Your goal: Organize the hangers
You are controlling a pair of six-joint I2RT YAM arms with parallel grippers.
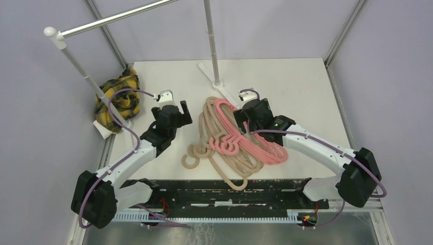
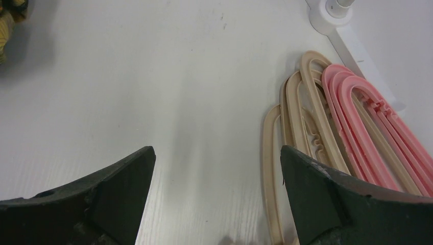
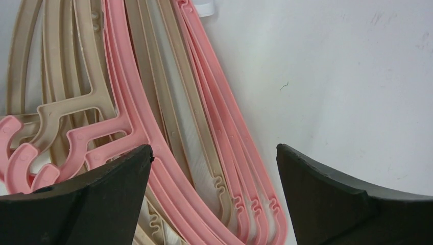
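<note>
1. The right gripper (image 3: 214, 148) has its jaws wide apart and holds nothing. It hovers over the pink hangers (image 3: 204, 127), several of whose bars run between its fingers.
2. The left gripper (image 2: 217, 153) is also spread wide and empty. It sits over bare bench (image 2: 127, 76), with the beige hangers (image 2: 301, 107) just beside its right finger.
3. All the hangers (image 1: 235, 138) lie flat in one overlapping pile mid-bench. Their long axes run diagonally from the rack foot (image 1: 214, 76) toward the near right, and the hooks bunch on the near-left side, pointing toward the left arm.
4. Risk: the bars are nested closely, so closing here would probably pinch several at once.
5. Risk: the interlocked hooks could drag neighbours up with any lifted hanger, scattering the pile.
6. Risk: thin hangers lying flat leave little edge to grip, so the fingers may scrape the bench or slip.
</note>
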